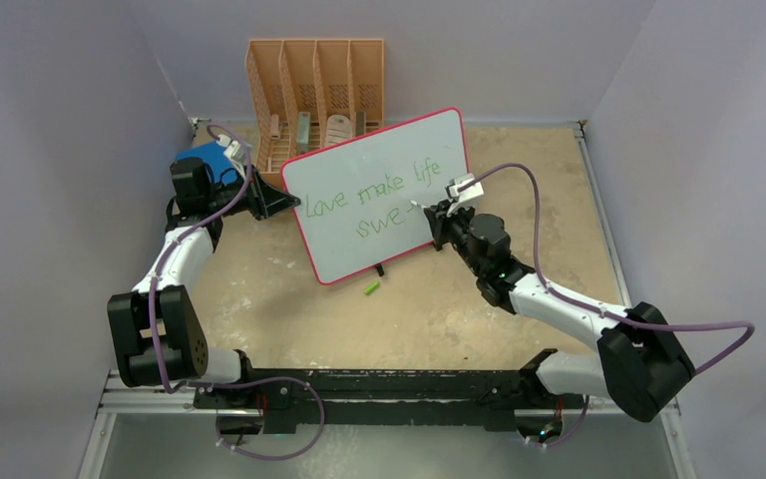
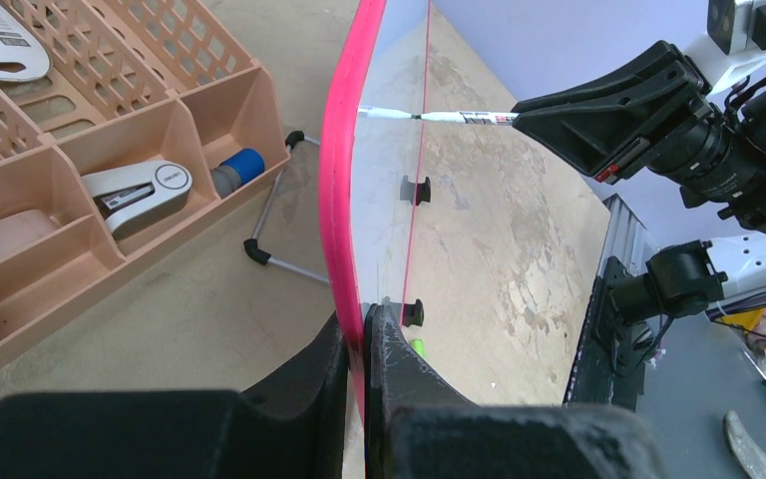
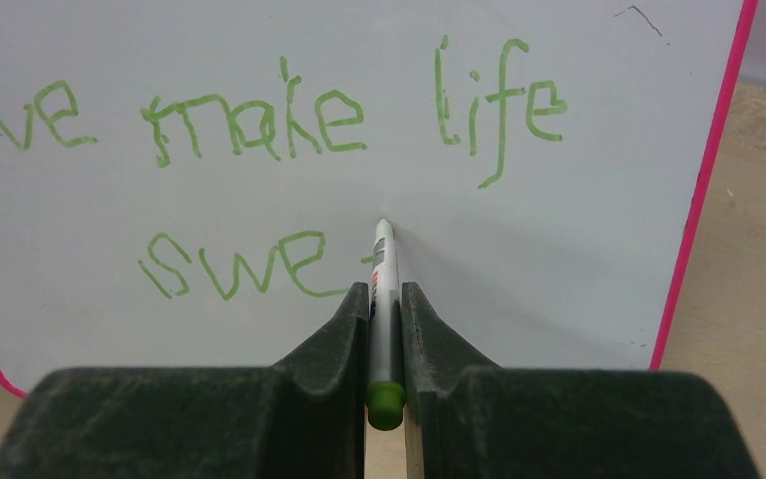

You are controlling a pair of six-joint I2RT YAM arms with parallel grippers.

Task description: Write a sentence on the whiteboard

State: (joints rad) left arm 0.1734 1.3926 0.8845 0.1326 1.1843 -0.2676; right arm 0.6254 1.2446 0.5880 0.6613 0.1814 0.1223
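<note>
Whiteboard (image 1: 379, 158) first: a glossy white panel with a thin pink-red rim and rounded corners. It stands nearly upright on small black feet (image 2: 414, 190), toward the back of the sandy table (image 1: 459, 319), just in front of a tan slotted organiser (image 1: 314, 90). Seen from above it sits skewed, its left edge nearer the arms than its right.

On its face runs the sentence (image 3: 259, 125) in thin, wobbly green strokes. "love make life" fills the upper line, and below it only "swe" and a short dash of a stroke.

The left gripper (image 2: 359, 334) is clenched on the board's rim at the left edge, one finger on each face. The right gripper (image 3: 384, 299) is closed around a slim white marker (image 3: 383, 264) with a green butt end. The marker's tip rests against the board just right of "swe" – in the blank stretch under "life".

A small green cap (image 1: 370, 288) lies on the table near the board's lower edge. A blue book (image 1: 209, 158) sits behind the left arm. In the organiser, a grey stapler (image 2: 135, 190) occupies one compartment.
</note>
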